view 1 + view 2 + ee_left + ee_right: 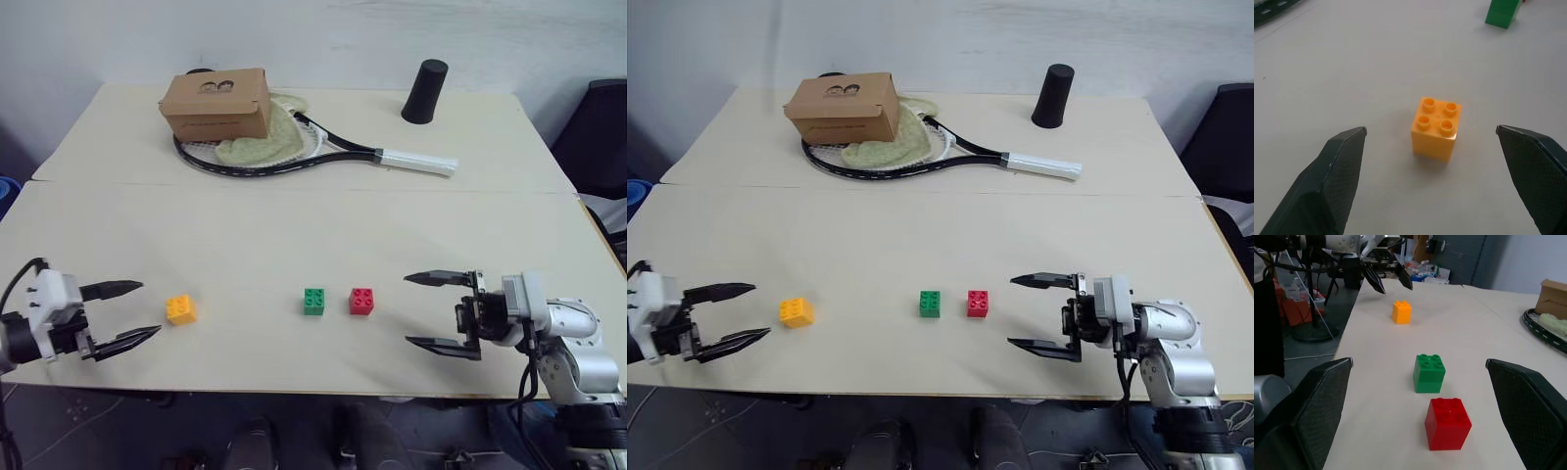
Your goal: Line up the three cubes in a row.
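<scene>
Here the yellow-orange cube point(181, 309) sits just off the fingertips of the left gripper point(129, 311), jaws spread and empty, well apart from the green cube point(313, 301), which stands about a cube's width from the red cube point(361, 301). The right gripper point(443, 311) gapes beyond red.

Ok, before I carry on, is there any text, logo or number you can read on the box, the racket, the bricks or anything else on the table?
No text can be read anywhere.
Brown cardboard box: a dark printed mark on its front, too small to read.
Black tennis racket with white grip: no legible brand.
Red, green and yellow-orange plastic bricks: plain studs, no lettering.
Black cup: no marking visible.
</scene>
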{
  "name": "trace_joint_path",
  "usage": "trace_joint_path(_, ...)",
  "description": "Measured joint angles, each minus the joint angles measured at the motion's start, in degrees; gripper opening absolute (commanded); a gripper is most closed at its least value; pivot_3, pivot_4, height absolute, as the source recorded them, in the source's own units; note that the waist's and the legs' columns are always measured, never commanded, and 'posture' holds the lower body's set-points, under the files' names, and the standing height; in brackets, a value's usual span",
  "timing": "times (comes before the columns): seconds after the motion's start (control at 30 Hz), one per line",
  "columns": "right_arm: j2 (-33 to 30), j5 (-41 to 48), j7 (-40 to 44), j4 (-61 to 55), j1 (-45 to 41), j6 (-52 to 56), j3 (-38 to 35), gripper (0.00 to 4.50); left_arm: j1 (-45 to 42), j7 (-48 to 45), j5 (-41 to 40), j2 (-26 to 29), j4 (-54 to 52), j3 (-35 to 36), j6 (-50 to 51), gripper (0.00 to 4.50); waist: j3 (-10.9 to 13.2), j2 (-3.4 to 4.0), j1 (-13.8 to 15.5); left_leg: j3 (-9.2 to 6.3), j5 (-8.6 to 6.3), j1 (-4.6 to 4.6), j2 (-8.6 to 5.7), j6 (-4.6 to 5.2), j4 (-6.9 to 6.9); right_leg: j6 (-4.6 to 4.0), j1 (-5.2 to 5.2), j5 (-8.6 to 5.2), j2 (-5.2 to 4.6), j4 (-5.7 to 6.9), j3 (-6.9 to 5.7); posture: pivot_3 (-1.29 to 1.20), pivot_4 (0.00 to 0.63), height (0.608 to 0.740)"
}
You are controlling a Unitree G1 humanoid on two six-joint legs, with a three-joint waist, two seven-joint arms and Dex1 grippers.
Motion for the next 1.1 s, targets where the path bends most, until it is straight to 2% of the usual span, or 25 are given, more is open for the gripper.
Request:
trace_joint_path(0.17,-0.04,0.03,-2.12,-3.55,2.91,0.18,-0.52,4.50,-12.83,-3.58,4.69,-0.86,12.38,-9.55,-5.63,4.47,0.00,0.01,0.31,-0.01,0.05,0.00,-0.04,-0.01,0.08,0.05,0.04,0.03,0.02,0.07,-0.02,0.00,0.150,0.740)
trace_joint_path(0.2,-0.04,0.03,-2.73,-4.18,3.47,0.19,-0.91,4.50,-14.18,-3.93,5.57,-1.64,14.55,-11.08,-6.90,4.30,0.00,0.01,0.30,0.01,0.04,-0.01,-0.05,0.00,0.08,0.07,0.04,0.04,0.02,0.06,-0.01,0.00,0.150,0.740)
trace_joint_path(0.27,-0.26,0.06,-3.48,-4.93,4.42,0.20,-1.86,4.50,-15.17,-4.68,6.27,-2.65,16.96,-13.27,-8.11,3.86,-0.01,-0.01,0.11,0.07,0.03,-0.03,-0.01,0.00,0.08,0.08,0.02,0.04,0.08,0.03,0.02,0.00,0.150,0.740)
trace_joint_path(0.43,-1.39,0.07,-4.58,-6.02,6.39,0.24,-3.35,4.50,-15.67,-6.30,6.48,-2.86,18.32,-14.41,-9.65,2.37,-0.01,-0.02,0.25,0.05,0.05,-0.01,0.03,-0.02,0.10,0.08,0.01,0.04,0.13,0.04,0.04,0.00,0.150,0.740)
trace_joint_path(0.5,-1.52,0.11,-5.00,-6.67,7.05,0.23,-3.97,4.50,-16.04,-6.30,6.16,-3.24,18.30,-14.39,-9.60,1.62,-0.01,-0.02,0.29,0.02,0.05,0.01,0.02,-0.02,0.11,0.08,0.04,0.04,0.12,0.06,0.04,0.00,0.150,0.740)
trace_joint_path(0.53,-1.54,0.13,-5.21,-6.89,7.55,0.23,-4.07,4.50,-16.56,-6.39,6.04,-3.90,18.25,-14.46,-9.53,1.52,-0.01,-0.02,0.32,0.02,0.05,0.01,0.02,-0.01,0.12,0.08,0.05,0.04,0.11,0.06,0.04,0.00,0.150,0.740)
trace_joint_path(0.63,-1.58,0.16,-5.69,-7.32,8.96,0.22,-4.83,4.50,-18.58,-7.00,6.02,-4.97,18.02,-16.05,-9.51,1.52,-0.01,-0.02,0.68,-0.02,0.05,-0.02,-0.02,0.00,0.16,0.10,0.06,0.05,0.10,0.05,0.01,0.00,0.150,0.740)
trace_joint_path(0.8,-2.06,0.38,-6.41,-9.19,11.64,0.21,-6.62,4.50,-28.41,-10.03,7.79,-7.96,18.91,-21.75,-10.95,1.52,-0.01,-0.02,1.82,0.05,0.05,-0.02,-0.03,0.00,0.25,0.17,0.10,0.09,0.43,0.02,0.00,0.00,0.150,0.740)
trace_joint_path(0.9,-2.14,0.59,-7.24,-10.14,12.98,0.27,-7.13,4.50,-35.28,-10.71,11.45,-11.86,22.87,-27.19,-14.41,1.52,-0.01,-0.02,2.07,0.06,0.06,-0.01,-0.09,0.00,0.29,0.22,0.16,0.12,0.57,-0.01,0.01,0.00,0.150,0.740)
trace_joint_path(1.1,-2.14,0.61,-9.54,-12.22,15.72,0.31,-8.44,4.50,-40.21,-10.72,13.59,-18.16,28.26,-32.47,-15.87,1.52,-0.01,-0.03,1.44,0.22,0.08,0.04,-0.07,-0.07,0.31,0.24,0.12,0.13,0.56,-0.05,0.00,0.00,0.150,0.740)
